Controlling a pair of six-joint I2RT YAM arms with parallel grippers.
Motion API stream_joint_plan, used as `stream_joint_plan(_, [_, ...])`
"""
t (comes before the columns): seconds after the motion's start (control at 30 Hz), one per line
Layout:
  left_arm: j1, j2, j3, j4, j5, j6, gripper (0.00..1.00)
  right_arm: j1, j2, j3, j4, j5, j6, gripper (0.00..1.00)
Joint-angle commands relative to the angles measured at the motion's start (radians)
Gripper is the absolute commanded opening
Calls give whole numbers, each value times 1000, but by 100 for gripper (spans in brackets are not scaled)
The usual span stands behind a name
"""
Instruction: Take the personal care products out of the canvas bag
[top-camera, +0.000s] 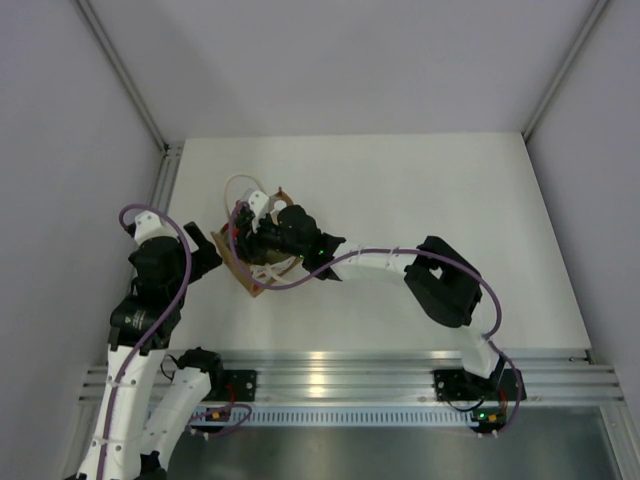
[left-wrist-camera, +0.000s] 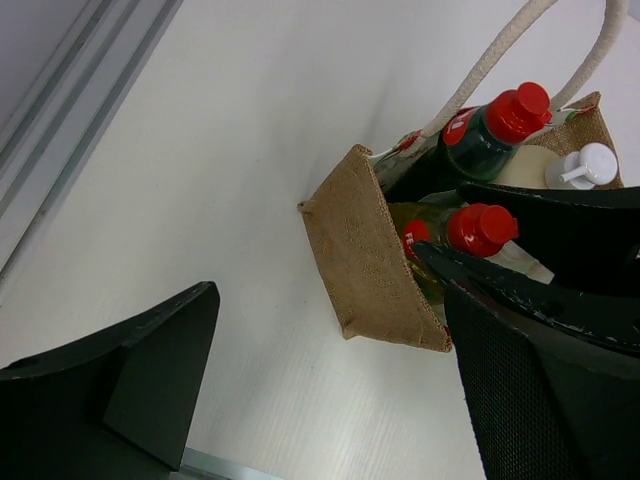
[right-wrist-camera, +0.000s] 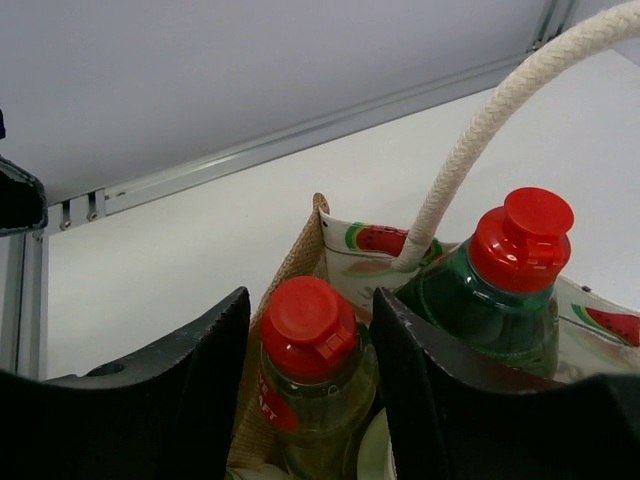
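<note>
The canvas bag (left-wrist-camera: 365, 255) stands on the table with its rope handles (right-wrist-camera: 480, 130) up; it also shows in the top view (top-camera: 243, 268). Inside it are the yellow bottle with a red cap (right-wrist-camera: 308, 325), the dark green bottle with a red cap (right-wrist-camera: 512, 262) and the cream pump bottle (left-wrist-camera: 588, 165). The cream cylinder is hidden. My right gripper (right-wrist-camera: 312, 300) is open, reaching into the bag with one finger on each side of the yellow bottle's neck and small gaps showing. My left gripper (left-wrist-camera: 330, 400) is open and empty, low over the table beside the bag's near corner.
A metal rail (top-camera: 165, 175) runs along the table's left edge next to the bag. White walls enclose the table on the left, back and right. The right arm (top-camera: 440, 280) stretches across the table's middle.
</note>
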Motion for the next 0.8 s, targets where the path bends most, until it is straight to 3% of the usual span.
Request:
stream_joint_plan(0.0, [0,5,-8,48,5,2,98,25,8,36,123,-12,-7,51])
stream_joint_plan(0.27, [0,7,-8,48,10,3,98,25,10,25,147,-24,-13,31])
stream_joint_plan(0.5, [0,7,-8,50,15,5,98,28,28,21,140,-24,-3,36])
stream_joint_plan(0.77, [0,6,-8,50,19,6,98,28,36,13,149,-10,-8,32])
